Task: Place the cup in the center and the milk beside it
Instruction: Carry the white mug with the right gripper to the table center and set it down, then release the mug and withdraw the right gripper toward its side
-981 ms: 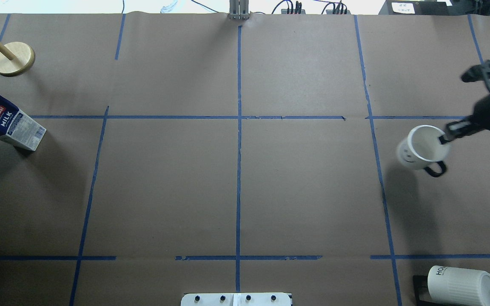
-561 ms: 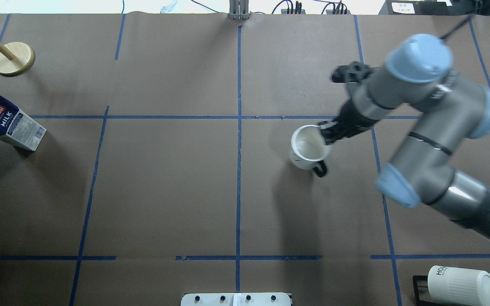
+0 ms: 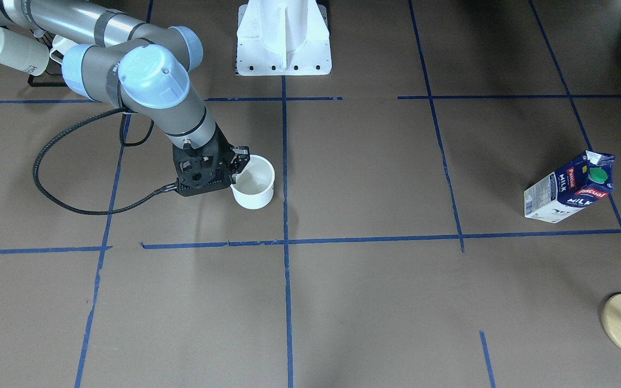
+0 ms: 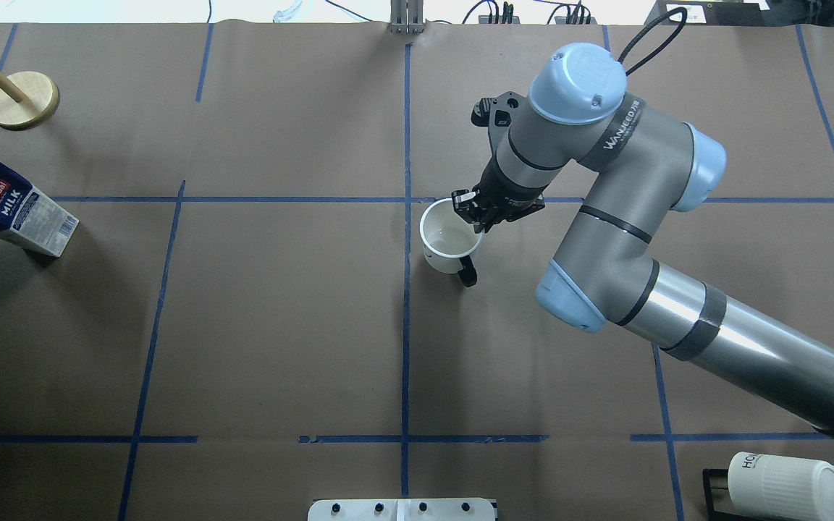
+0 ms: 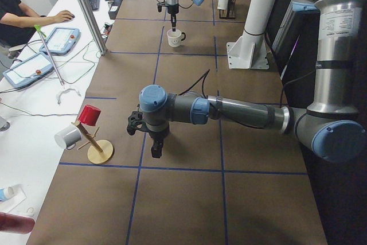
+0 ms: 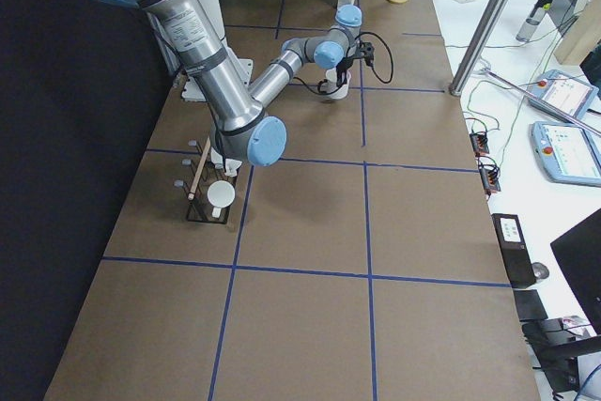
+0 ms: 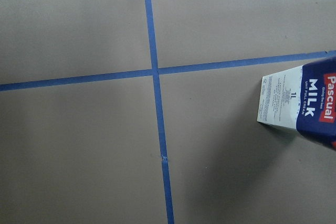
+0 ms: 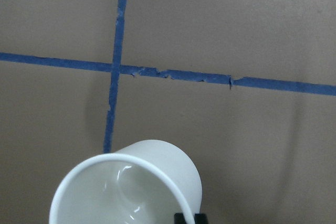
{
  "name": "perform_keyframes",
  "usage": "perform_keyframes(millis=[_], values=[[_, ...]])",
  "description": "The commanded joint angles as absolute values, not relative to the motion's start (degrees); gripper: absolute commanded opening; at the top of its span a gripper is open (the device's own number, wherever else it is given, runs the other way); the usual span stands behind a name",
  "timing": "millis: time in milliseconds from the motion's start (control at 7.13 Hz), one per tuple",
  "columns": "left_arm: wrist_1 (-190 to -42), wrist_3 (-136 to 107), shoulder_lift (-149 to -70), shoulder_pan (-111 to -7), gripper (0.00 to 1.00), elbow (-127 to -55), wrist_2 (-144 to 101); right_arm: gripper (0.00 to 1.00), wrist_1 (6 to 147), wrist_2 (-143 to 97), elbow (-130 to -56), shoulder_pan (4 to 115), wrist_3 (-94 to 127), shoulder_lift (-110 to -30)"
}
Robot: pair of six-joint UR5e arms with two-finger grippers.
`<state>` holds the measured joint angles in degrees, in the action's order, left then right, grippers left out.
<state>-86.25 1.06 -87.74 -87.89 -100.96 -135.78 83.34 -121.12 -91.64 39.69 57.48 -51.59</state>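
Observation:
The white cup (image 4: 448, 239) with a dark handle sits just right of the center crossing of blue tape (image 4: 407, 200); I cannot tell whether it touches the paper. My right gripper (image 4: 473, 217) is shut on its rim from above. The cup also shows in the front view (image 3: 254, 186) and the right wrist view (image 8: 131, 187). The milk carton (image 4: 11, 210) stands at the far left edge, green cap up, and shows in the left wrist view (image 7: 302, 103). My left gripper (image 5: 156, 150) hangs above the paper near it; I cannot tell whether it is open or shut.
A wooden mug stand (image 4: 22, 100) is at the far left back. A rack with ribbed white mugs (image 4: 786, 485) is at the near right corner. The robot's white base (image 3: 283, 37) stands at the table's near edge. My right arm (image 4: 677, 318) stretches across the right half.
My right arm has carried the cup leftward from the table's right side to just beside the center crossing. The milk has not moved.

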Motion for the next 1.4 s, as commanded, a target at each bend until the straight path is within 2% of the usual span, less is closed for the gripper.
perform_keyframes(millis=[0, 140, 421, 561, 701, 841, 981, 1262], values=[[-86.3, 1.1, -87.7, -87.9, 1.0, -101.1, -135.8, 0.0, 83.1, -121.0, -89.1, 39.3, 57.4, -49.8], [-86.2, 1.1, -87.7, -87.9, 1.0, -101.1, -135.8, 0.0, 83.1, -120.9, -87.4, 39.3, 57.0, -48.7], [-86.2, 1.1, -87.7, -87.9, 1.0, -101.1, -135.8, 0.12, 80.2, -119.3, -85.4, 38.7, 56.8, -48.7], [-86.3, 1.1, -87.7, -87.9, 1.0, -101.1, -135.8, 0.33, 80.2, -119.3, -85.3, 38.7, 56.7, -48.8], [-86.3, 1.1, -87.7, -87.9, 1.0, -101.2, -135.8, 0.75, 80.1, -119.3, -85.3, 38.8, 56.7, -48.8], [-86.3, 1.1, -87.7, -87.9, 1.0, -102.3, -135.9, 1.0, 80.1, -119.8, -86.3, 39.5, 56.8, -48.7], [-86.5, -0.4, -88.3, -87.6, 1.0, -103.8, -135.8, 1.0, 80.9, -122.8, -89.4, 42.9, 56.7, -49.7], [-86.4, -12.1, -88.9, -80.6, 1.0, -114.0, -138.5, 1.0, 80.9, -131.4, -99.0, 52.7, 56.3, -60.1]])
